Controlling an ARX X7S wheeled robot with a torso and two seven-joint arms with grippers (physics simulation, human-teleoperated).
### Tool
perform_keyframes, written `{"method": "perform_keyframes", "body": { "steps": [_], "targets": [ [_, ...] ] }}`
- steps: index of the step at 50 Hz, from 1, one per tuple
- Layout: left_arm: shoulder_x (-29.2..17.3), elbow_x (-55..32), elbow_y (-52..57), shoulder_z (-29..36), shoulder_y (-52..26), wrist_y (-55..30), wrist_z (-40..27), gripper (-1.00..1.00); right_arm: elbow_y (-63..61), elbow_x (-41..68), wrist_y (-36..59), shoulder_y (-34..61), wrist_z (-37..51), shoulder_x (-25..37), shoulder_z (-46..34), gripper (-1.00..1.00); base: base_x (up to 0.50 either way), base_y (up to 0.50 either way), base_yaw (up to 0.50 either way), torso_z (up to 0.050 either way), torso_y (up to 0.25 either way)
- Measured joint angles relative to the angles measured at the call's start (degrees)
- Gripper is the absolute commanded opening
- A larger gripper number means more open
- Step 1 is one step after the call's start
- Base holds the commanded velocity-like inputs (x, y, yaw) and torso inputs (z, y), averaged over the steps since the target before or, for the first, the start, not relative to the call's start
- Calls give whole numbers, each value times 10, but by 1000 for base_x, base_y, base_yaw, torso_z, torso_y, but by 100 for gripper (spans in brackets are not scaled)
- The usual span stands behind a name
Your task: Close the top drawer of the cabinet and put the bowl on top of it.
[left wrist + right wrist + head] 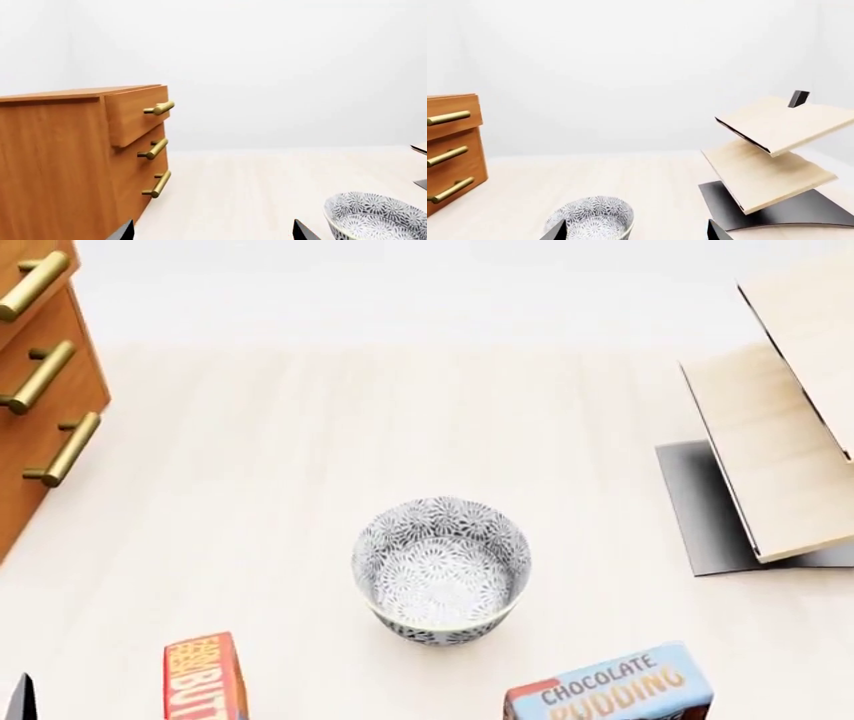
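Your top drawer (137,115) stuck out of the cabinet (53,160); bowl (441,570) sat at 4 o'clock from it. Both your grippers' fingers gaped wide, empty.

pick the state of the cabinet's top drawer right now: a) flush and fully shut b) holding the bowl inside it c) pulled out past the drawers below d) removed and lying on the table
c: in the left wrist view the top drawer juts forward past the drawer fronts beneath it on the cabinet, while the bowl sits apart on the table.
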Motion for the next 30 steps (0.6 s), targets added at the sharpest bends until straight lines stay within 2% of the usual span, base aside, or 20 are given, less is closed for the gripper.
{"method": "perform_keyframes", "body": {
  "steps": [12,30],
  "targets": [
    [-3,0,1,3,2,1,-3,100,-9,2,-5,-8,6,6,2,100,174,-33,0,0,0],
    [-8,-2,1,6,3,3,-6,100,24,-21,-72,-37,-4,2,-7,100,179,-33,0,0,0]
  ]
}}
